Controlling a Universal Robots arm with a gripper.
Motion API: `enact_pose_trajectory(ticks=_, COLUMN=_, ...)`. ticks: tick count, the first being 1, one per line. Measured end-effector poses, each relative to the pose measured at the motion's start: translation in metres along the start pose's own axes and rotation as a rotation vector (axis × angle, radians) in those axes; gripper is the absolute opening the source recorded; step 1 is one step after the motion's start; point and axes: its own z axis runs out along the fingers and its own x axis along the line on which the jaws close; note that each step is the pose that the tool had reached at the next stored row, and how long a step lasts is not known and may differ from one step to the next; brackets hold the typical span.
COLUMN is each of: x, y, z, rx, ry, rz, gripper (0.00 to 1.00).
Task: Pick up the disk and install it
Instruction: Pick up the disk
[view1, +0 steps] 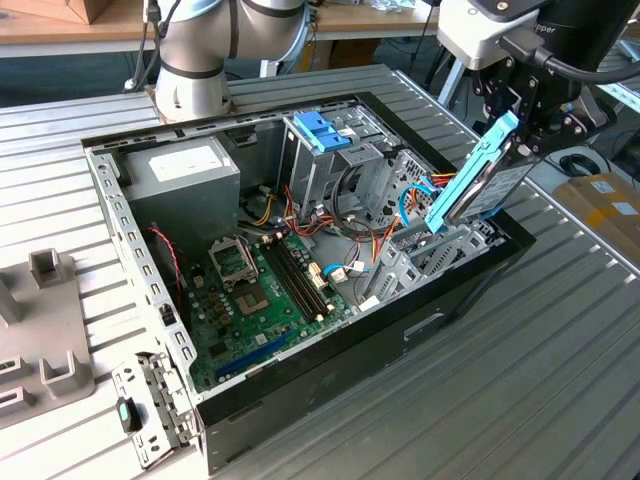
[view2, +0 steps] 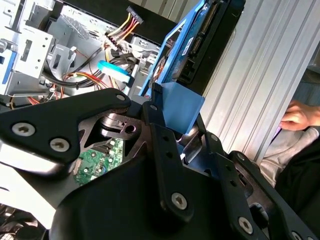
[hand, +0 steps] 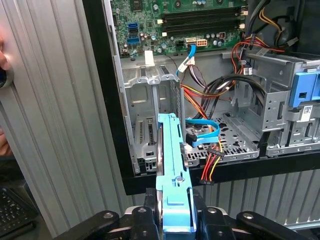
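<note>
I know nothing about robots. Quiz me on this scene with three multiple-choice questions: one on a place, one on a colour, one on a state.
1. Where is the disk?
A flat on the motherboard
B held tilted over the computer case, at the exterior view's right end
C on the table beside the case

2. What colour is the disk's frame?
A red
B yellow
C blue

3. How is the gripper?
A shut on the disk
B open, clear of the disk
C shut on nothing

Answers:
1 B, the exterior view shows it aloft and slanted.
2 C, its edge is blue in both wrist views.
3 A, it clamps the frame in the first wrist view.
</note>
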Motion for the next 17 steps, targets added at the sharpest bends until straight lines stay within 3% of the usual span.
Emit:
enact_pose_trajectory(ticks=9, x=0.0001, y=0.0003, z=0.0003, rx=-0.0027, ry=0.0003, rz=0.0, gripper=0.37)
enact_pose_trajectory(ticks=11, x=0.0001, y=0.0004, z=0.0005, rx=-0.011, ry=0.001, rz=0.001, gripper=0.37)
enact_pose_trajectory(ticks=13, x=0.0001, y=0.0004, z=0.0007, rx=-0.0344, ry=0.0035, rz=0.002, gripper=0.37)
enact_pose_trajectory(ticks=15, x=0.0001, y=0.0005, z=0.0009, rx=-0.0496, ry=0.0049, rz=0.002, gripper=0.37)
enact_pose_trajectory(ticks=17, x=0.0001, y=0.0006, z=0.0008, rx=-0.0587, ry=0.006, rz=0.003, gripper=0.37)
